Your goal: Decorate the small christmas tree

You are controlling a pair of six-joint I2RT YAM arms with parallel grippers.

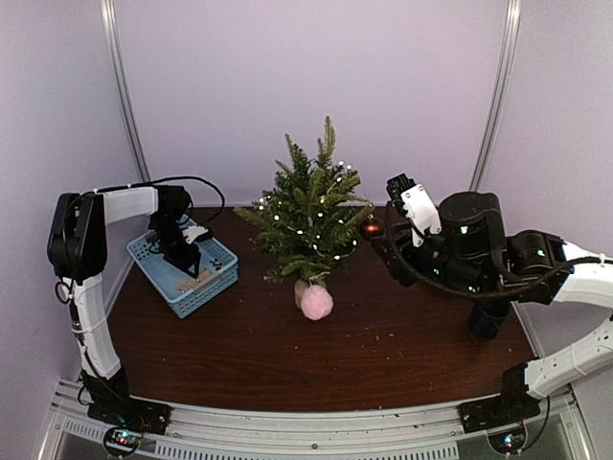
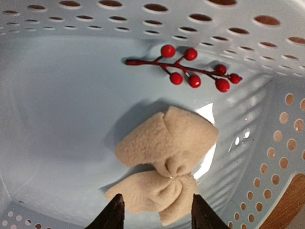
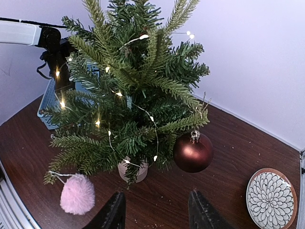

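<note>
- The small christmas tree [image 1: 308, 206] stands upright at the middle of the table [image 1: 383, 355], nearer the back wall, strung with lit fairy lights [image 3: 143, 37].
- A brown-red bauble [image 3: 193, 152] hangs from a branch tip at the tree's 3 o'clock. A pink pompom [image 3: 77, 194] dangles low at its 6 o'clock.
- The left gripper [image 2: 155, 214] is down inside the blue basket [image 1: 213, 287] at the tree's 9 o'clock. Its fingers stand apart on either side of the lower lobe of a beige fleece bow [image 2: 167, 157], with no squeeze showing.
- A red berry sprig [image 2: 194, 81] lies at the bow's 12 o'clock, apart from it.
- The right gripper [image 3: 155, 210] hangs at the tree's 3 o'clock with its pincer parted and nothing in it. A patterned plate [image 3: 271, 199] lies on the table at 4 o'clock in its wrist view.
- Risk, judged: the bow is soft and floppy. A pinch on one lobe alone could let it fold, slip out, or hang so that it will not seat on a branch.
- Risk: closing too low could scrape the fingertips on the basket floor and drag the light basket along.
- Risk: the tree looks light on its small base. Pushing the bow in hard could tip it or snag the light wire.
- Risk: the right arm is near the bauble's branch, so a careless sweep could knock the bauble off.
- No brand, label or readable writing shows in any view.
</note>
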